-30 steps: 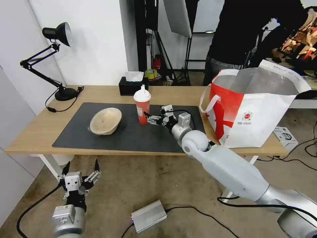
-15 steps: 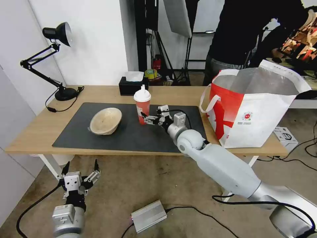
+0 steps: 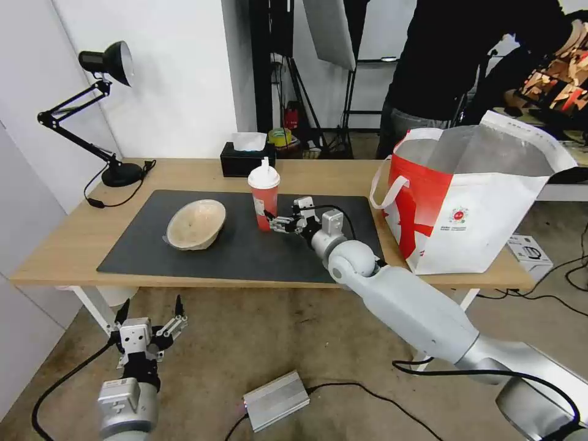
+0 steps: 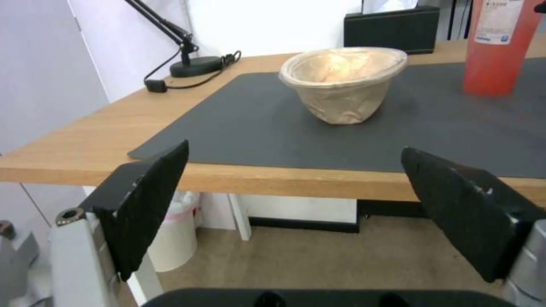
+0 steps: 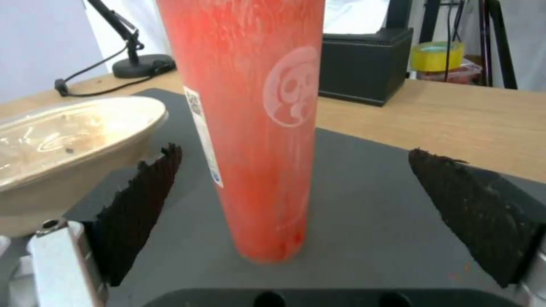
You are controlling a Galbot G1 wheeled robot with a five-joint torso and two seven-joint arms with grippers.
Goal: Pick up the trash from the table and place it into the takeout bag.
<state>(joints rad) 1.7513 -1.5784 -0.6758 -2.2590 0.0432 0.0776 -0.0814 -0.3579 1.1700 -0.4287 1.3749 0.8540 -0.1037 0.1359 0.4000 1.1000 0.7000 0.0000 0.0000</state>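
Observation:
A red drink cup [image 3: 263, 193] with a white domed lid stands upright on the dark mat [image 3: 245, 245] of the table [image 3: 67, 239]. My right gripper [image 3: 274, 221] is open just right of its base, fingertips reaching the cup. In the right wrist view the cup [image 5: 256, 128] stands between the spread pads [image 5: 142, 209], untouched. A beige bowl [image 3: 196, 224] lies tilted on the mat to the cup's left, also in the left wrist view as the bowl [image 4: 344, 83]. The red-and-white takeout bag [image 3: 471, 202] stands open at the table's right end. My left gripper [image 3: 150, 309] is held open in front of the table's front edge.
A black tissue box [image 3: 247, 159] sits behind the cup. A black desk lamp [image 3: 104, 110] stands at the far left corner. A person stands behind the bag. A silver box [image 3: 275, 401] and cables lie on the floor.
My right gripper has advanced left towards the cup until its fingertips flank the base. The left arm, cup and bowl have not moved.

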